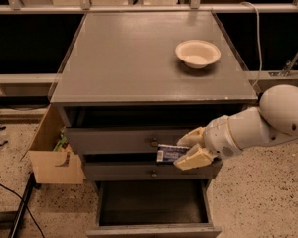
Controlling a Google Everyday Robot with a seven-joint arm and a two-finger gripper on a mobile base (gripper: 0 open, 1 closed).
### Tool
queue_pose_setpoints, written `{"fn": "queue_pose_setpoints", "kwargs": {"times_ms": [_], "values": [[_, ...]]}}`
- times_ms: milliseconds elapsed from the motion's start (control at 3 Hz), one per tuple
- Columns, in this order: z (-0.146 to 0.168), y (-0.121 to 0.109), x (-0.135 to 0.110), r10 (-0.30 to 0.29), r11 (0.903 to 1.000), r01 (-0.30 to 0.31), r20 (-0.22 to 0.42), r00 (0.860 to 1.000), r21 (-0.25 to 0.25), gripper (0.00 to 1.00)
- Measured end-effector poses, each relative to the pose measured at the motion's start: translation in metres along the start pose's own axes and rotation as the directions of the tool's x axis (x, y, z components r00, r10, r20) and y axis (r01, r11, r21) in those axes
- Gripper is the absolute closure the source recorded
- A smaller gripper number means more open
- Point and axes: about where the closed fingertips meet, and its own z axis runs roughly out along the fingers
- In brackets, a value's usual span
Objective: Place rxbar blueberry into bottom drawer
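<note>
Bar: the small, flat rxbar blueberry (169, 153), in a dark blue wrapper with light markings, hangs in the air before the cabinet's face. It is level with the seam between the two upper drawers and just right of their knobs.
Grip: my cream-coloured two-finger gripper (181, 153) pinches the bar's right end, one finger above and one below. The bar juts left, roughly level.
Arm: my white arm (268, 123) comes in from the cabinet's right side.
Bottom drawer: the wide grey bottom drawer (154, 230) at the cabinet's foot is pulled out, showing its dark interior. It lies below the bar and apart from it.
Upper drawers: the two grey upper drawers (119, 142) with small round knobs sit above the open one.
Cabinet: dark grey cabinet (139, 58) with a flat top.
Bowl: a cream-white round bowl (197, 52) stands on the cabinet top, towards its rear right.
Box: an open brown cardboard box (52, 155) sits on the floor at the cabinet's left side.
</note>
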Motion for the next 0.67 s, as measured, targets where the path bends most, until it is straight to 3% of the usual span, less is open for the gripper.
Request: {"fn": "queue_pose_setpoints", "kwargs": {"times_ms": [333, 667], "values": [[0.001, 0.0, 0.001, -0.002, 1.0, 0.002, 0.0, 1.0, -0.001, 1.0], [0.026, 0.001, 0.026, -0.017, 0.9998, 0.017, 0.006, 1.0, -0.012, 1.0]]}}
